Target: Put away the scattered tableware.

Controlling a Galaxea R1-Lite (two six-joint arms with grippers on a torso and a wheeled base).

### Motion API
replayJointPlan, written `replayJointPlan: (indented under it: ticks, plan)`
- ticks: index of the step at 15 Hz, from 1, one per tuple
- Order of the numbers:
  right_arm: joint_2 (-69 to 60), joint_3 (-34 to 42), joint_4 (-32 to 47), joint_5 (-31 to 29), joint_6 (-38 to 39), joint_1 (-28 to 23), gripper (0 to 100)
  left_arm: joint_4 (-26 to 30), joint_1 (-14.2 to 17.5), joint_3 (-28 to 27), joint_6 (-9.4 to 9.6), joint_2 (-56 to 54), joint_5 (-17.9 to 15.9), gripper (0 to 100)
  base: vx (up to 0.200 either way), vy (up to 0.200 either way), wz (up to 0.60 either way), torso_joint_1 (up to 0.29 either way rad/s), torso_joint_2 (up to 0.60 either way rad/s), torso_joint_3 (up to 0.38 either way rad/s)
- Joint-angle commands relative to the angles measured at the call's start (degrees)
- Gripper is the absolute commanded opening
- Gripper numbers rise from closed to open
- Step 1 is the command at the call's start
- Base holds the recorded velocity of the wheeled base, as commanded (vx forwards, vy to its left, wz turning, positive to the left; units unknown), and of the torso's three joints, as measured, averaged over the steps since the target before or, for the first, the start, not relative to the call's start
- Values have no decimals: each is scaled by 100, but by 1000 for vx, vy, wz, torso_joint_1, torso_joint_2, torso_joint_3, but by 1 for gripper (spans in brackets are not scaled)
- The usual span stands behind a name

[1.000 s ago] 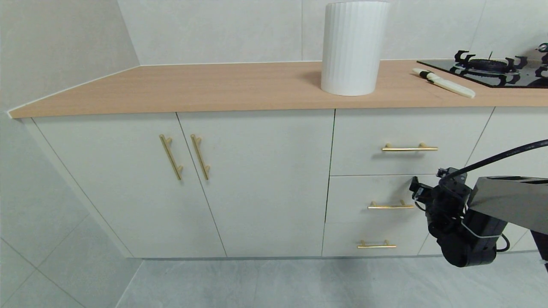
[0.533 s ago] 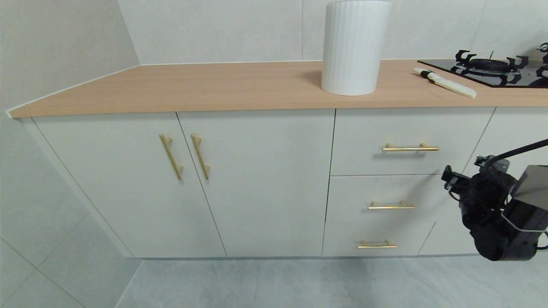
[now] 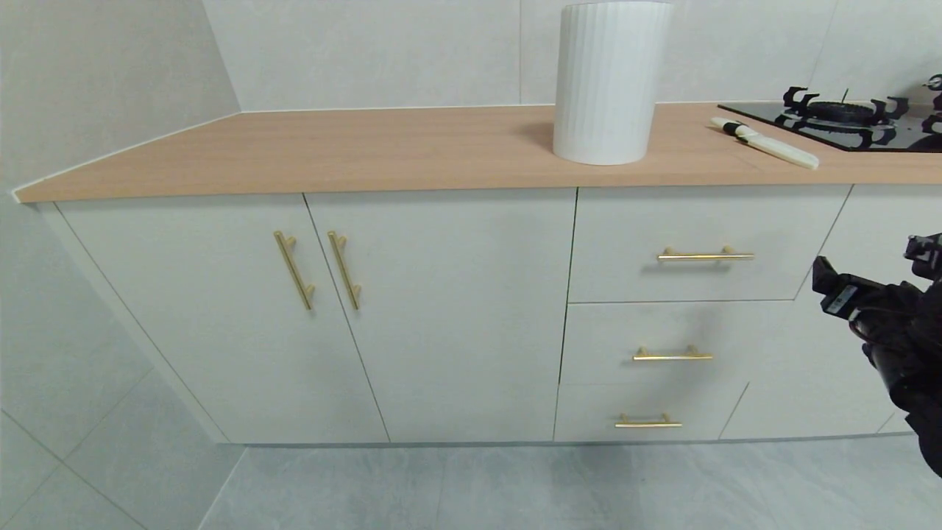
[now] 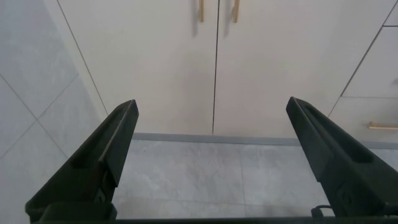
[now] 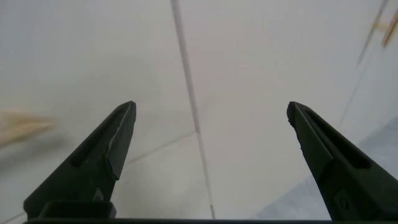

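A white knife [image 3: 765, 142] with a dark band on its handle lies flat on the wooden countertop [image 3: 353, 151], just left of the gas hob [image 3: 846, 121]. A tall white ribbed container [image 3: 605, 81] stands upright on the counter, left of the knife. My right arm [image 3: 894, 346] hangs low at the far right, in front of the drawer fronts and well below the knife. My right gripper [image 5: 210, 109] is open and holds nothing, facing a cabinet front and its seam. Lower down, my left gripper [image 4: 211, 107] is open with nothing in it, facing the double doors and the floor.
Under the counter are double doors with two gold handles [image 3: 318, 269] and a stack of three drawers with gold handles [image 3: 705, 255]. Grey tiled walls close in the back and the left corner. Grey tiled floor [image 3: 471, 486] runs along the cabinet's foot.
My right arm has swung to the right and upward, from in front of the middle drawer handle to the head view's right edge. Knife and container have not moved.
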Motion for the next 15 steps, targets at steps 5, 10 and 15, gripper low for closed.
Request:
replayJointPlan:
  ticks: [5, 10, 15]
  plan:
    - [-2719, 2582, -3, -1143, -304, 2586, 100, -2, 6, 0, -8, 2, 2, 100, 0, 0, 0, 0, 0, 0]
    - [-4643, 2573, 1684, -2154, -181, 2146, 100, -2, 6, 0, 1, 2, 2, 100, 0, 0, 0, 0, 0, 0]
    - [-7016, 2573, 3662, -2127, -189, 573, 100, -2, 6, 0, 1, 2, 2, 100, 0, 0, 0, 0, 0, 0]
